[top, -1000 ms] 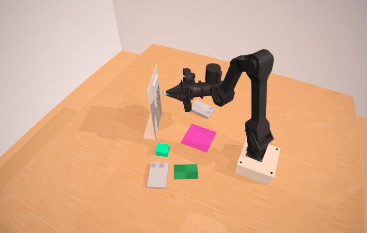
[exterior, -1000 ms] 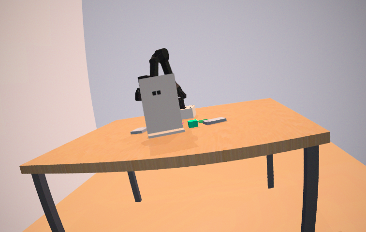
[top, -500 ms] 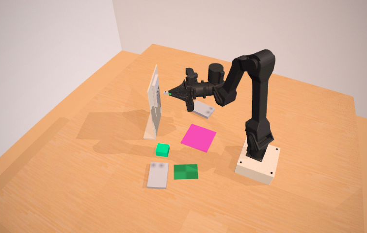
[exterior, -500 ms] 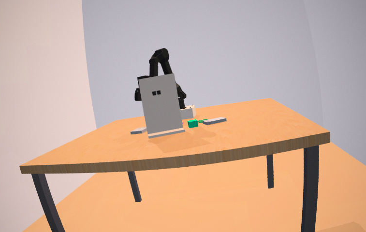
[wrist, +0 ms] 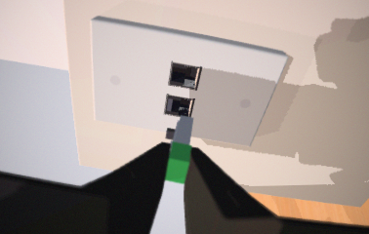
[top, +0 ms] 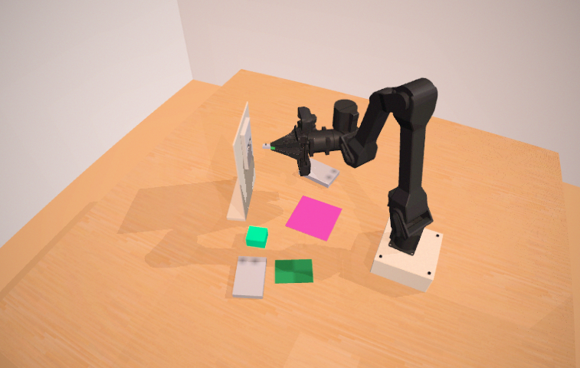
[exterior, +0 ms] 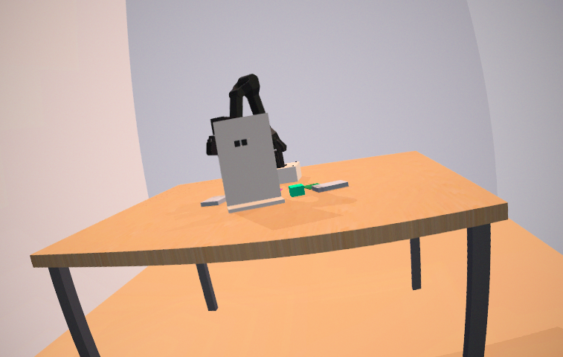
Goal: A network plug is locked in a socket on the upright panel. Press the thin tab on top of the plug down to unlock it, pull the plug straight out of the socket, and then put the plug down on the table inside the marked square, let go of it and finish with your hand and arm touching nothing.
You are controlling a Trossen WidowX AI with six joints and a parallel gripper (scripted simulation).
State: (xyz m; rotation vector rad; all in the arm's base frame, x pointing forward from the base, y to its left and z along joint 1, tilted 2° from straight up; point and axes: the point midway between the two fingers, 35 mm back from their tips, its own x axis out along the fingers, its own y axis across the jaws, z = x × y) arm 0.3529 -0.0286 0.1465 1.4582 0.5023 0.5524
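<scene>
Gripping plug [wrist: 179, 155], hand [wrist: 177, 171] holds it just clear of panel [top: 244, 160] socket [wrist: 179, 104].

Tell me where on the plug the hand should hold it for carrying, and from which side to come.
Keep the hold as it is: the hand is shut on the plug across its green rear section, coming from the back end opposite the panel. The body is a slim bar with flat sides, so the fingers pinch those, leaving the grey nose free and clear of the sockets.
</scene>
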